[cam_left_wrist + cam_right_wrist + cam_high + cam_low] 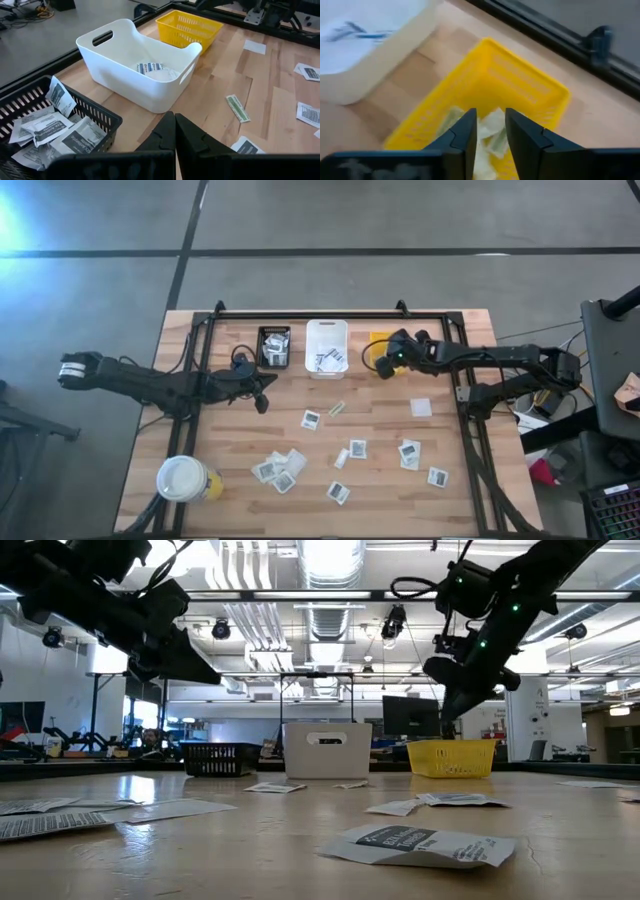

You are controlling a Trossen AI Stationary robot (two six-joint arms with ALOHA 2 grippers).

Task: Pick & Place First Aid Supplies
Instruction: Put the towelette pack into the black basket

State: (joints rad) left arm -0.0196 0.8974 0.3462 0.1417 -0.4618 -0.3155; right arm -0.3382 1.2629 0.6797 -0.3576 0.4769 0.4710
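Several flat paper packets lie scattered on the wooden table: white squares with dark print (311,419) (357,448) (415,843) and a narrow pale strip (337,408) (237,107). My left gripper (262,392) (175,120) is shut and empty, hovering near the black bin (45,125), which holds several packets. My right gripper (380,365) (491,132) is open and empty, hanging just over the yellow bin (520,85), where pale yellow-green strips (492,125) lie. The white bin (145,65) holds a blue-striped packet (150,67).
The three bins stand in a row at the far side of the table (450,510). A large white-lidded cup (183,478) stands at the near left corner. A black frame (300,313) borders the table. Bare wood lies between the bins and the packets.
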